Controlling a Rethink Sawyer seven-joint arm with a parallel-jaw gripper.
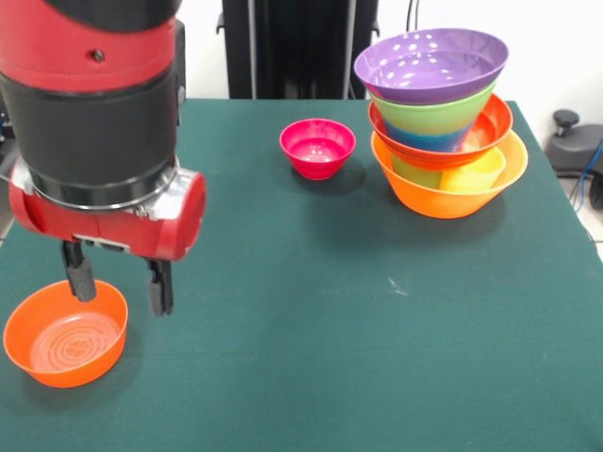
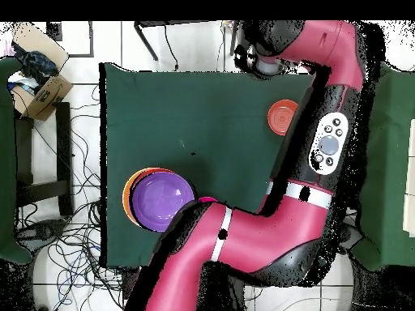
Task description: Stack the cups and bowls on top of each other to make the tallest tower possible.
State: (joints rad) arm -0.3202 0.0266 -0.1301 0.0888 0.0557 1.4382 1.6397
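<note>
My gripper [image 1: 120, 282] is open and empty at the table's left in the front view. Its left finger [image 1: 80, 273] hangs high up on the camera's side of the small orange bowl [image 1: 66, 332]; its right finger is outside the bowl. The tower [image 1: 441, 122] stands at the back right: the big orange bowl [image 1: 450, 193] at the bottom, then the red-orange bowl [image 1: 490, 127], a blue piece, the lime green bowl [image 1: 435, 115] and the purple bowl [image 1: 431, 64] on top. Yellow and green pieces show inside the big orange bowl. The small pink bowl [image 1: 317, 146] stands alone left of the tower. In the overhead view the arm hides the gripper.
The green table cloth [image 1: 311, 282] ends close to the small orange bowl on the left. A black stand [image 1: 292, 47] rises behind the table. In the overhead view the arm [image 2: 308, 194] crosses the table beside the purple bowl [image 2: 162, 200]. A cardboard box [image 2: 40, 89] sits on the floor.
</note>
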